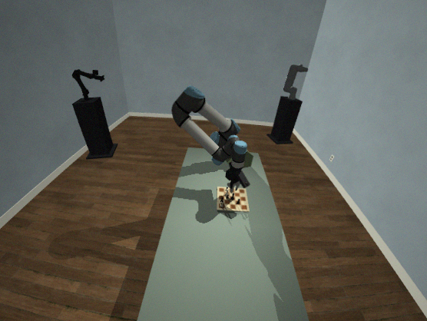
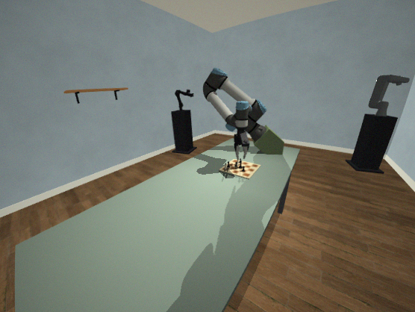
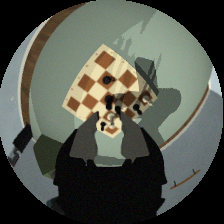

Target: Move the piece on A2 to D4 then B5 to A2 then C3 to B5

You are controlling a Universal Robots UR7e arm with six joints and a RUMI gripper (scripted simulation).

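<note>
A small wooden chessboard (image 1: 244,208) (image 2: 254,170) (image 3: 82,91) lies on the long green table. Several small black and pale pieces stand on it, mostly along one side. In the wrist view one black piece (image 3: 106,79) stands alone near the board's middle, and a cluster of dark pieces (image 3: 113,104) stands nearer the fingers. My gripper (image 1: 230,187) (image 2: 240,154) (image 3: 109,111) hangs a little above the board's edge with its fingers partly apart. A pale piece (image 3: 111,118) shows on the board through the gap, below the fingertips. I see nothing held between the fingers.
A green wedge-shaped block (image 2: 269,142) sits on the table (image 1: 215,261) (image 2: 149,231) at the arm's base, behind the board. Two black pedestals with idle arms (image 1: 93,127) (image 1: 285,120) stand on the floor by the walls. A shelf (image 2: 95,90) hangs on the wall.
</note>
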